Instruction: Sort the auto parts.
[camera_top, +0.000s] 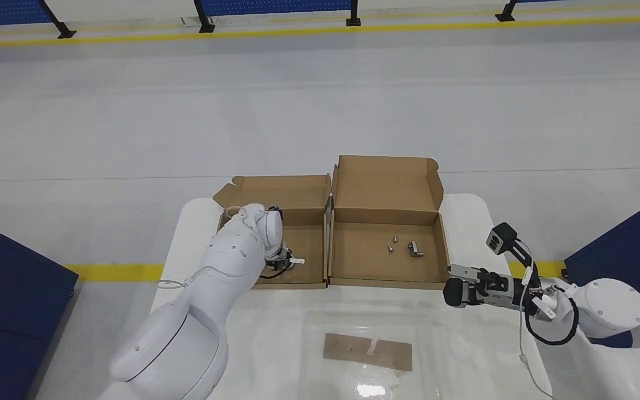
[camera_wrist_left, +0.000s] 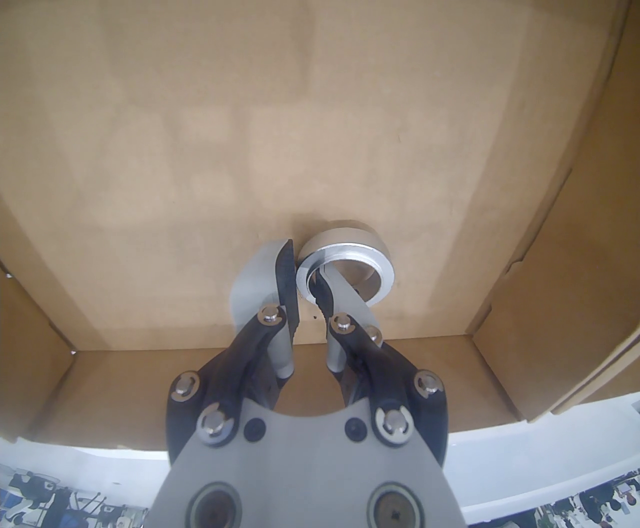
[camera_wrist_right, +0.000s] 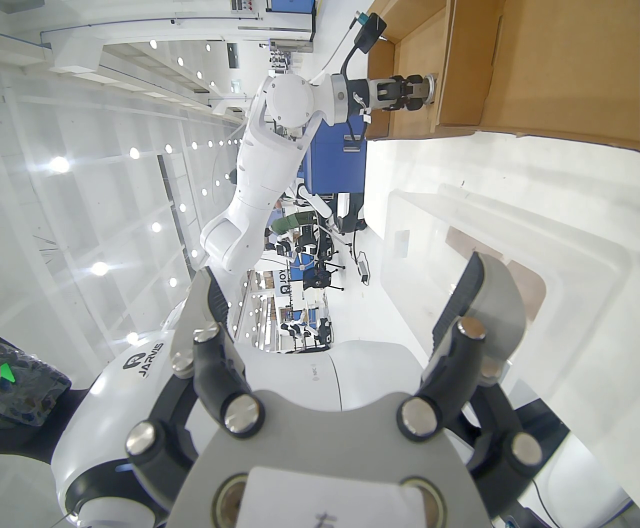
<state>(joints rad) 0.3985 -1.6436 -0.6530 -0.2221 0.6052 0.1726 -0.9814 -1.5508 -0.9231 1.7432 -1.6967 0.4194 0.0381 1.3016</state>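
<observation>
Overhead, first. The white table (camera_top: 465, 230) carried two open cardboard boxes side by side, their walls touching. The left arm reached down into the left box (camera_top: 300, 240), with the left gripper (camera_top: 284, 262) low near that box's front wall. The right box (camera_top: 365, 255) held small metal parts (camera_top: 414, 250) lying apart on its floor, too small to tell which way each pointed. A clear tray (camera_top: 430, 330) stood on the table in front of the boxes, with a flat cardboard sheet (camera_top: 367, 352) in it. The right gripper (camera_top: 455, 292) sat at the table's right edge, beside the right box's front corner, aimed toward the tray.

Left wrist view. One metal ring (camera_wrist_left: 345, 260) was over the floor of the left box, short and round with no long axis, its bore turned up toward the wrist and a little tilted. The gripper was closed to a narrow gap on the ring's wall, one finger (camera_wrist_left: 286, 280) outside it and the other inside the bore. Whether the ring touched the floor could not be told.

Right wrist view. The right gripper's fingers (camera_wrist_right: 467, 295) were spread wide and held nothing. The tray lay beyond them, and the boxes farther off.
</observation>
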